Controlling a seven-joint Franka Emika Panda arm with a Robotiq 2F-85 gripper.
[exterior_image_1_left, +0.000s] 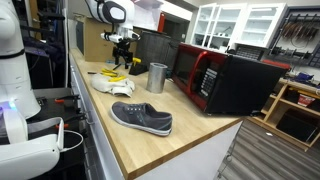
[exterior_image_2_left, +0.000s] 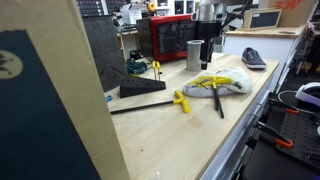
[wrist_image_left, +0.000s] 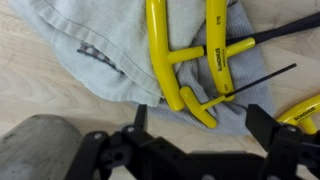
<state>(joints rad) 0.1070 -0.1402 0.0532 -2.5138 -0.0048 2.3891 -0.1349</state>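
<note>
My gripper (wrist_image_left: 200, 128) hangs open just above a crumpled grey cloth (wrist_image_left: 90, 45) on the wooden counter. Several yellow T-handle hex keys (wrist_image_left: 185, 70) with thin black shafts lie on the cloth, directly ahead of the spread fingers. Nothing sits between the fingers. In both exterior views the gripper (exterior_image_1_left: 123, 60) (exterior_image_2_left: 207, 55) points down over the cloth (exterior_image_1_left: 108, 84) (exterior_image_2_left: 230, 84) and the yellow tools (exterior_image_2_left: 203, 87).
A metal cup (exterior_image_1_left: 157, 77) stands beside the cloth, and a grey shoe (exterior_image_1_left: 141, 117) lies further along the counter. A red and black microwave (exterior_image_1_left: 225, 80) sits behind. Another yellow-handled key (exterior_image_2_left: 181, 101) and a black wedge (exterior_image_2_left: 142, 88) lie on the counter.
</note>
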